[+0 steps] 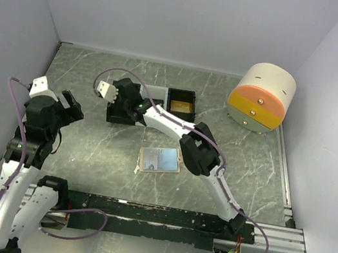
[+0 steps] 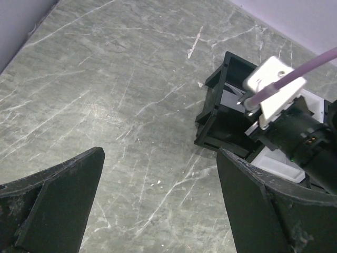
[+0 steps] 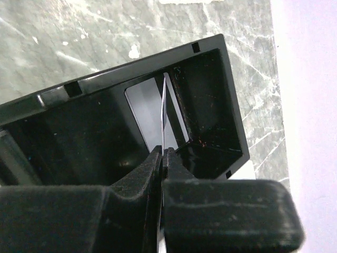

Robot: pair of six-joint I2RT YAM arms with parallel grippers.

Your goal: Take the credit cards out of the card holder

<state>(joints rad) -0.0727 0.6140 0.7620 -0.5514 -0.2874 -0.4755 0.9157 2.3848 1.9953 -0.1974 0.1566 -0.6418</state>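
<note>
The card holder (image 1: 160, 160) lies open on the table's middle, tan at the edge and pale silvery-blue inside. My right gripper (image 3: 164, 153) is shut on a thin credit card (image 3: 164, 108), seen edge-on and standing upright inside the left black compartment of the tray (image 3: 210, 50). From above, the right gripper (image 1: 121, 106) reaches across to that tray (image 1: 115, 117), well behind and left of the holder. My left gripper (image 2: 160, 153) hangs open over bare table at the left, with nothing between its fingers (image 2: 58, 195). The left gripper (image 1: 71, 106) is apart from both tray and holder.
The tray has a white middle compartment (image 1: 155, 93) and a black right one holding something orange (image 1: 181, 106). A round cream container with orange and yellow drawer fronts (image 1: 261, 98) stands at the back right. Walls close in left, right and behind.
</note>
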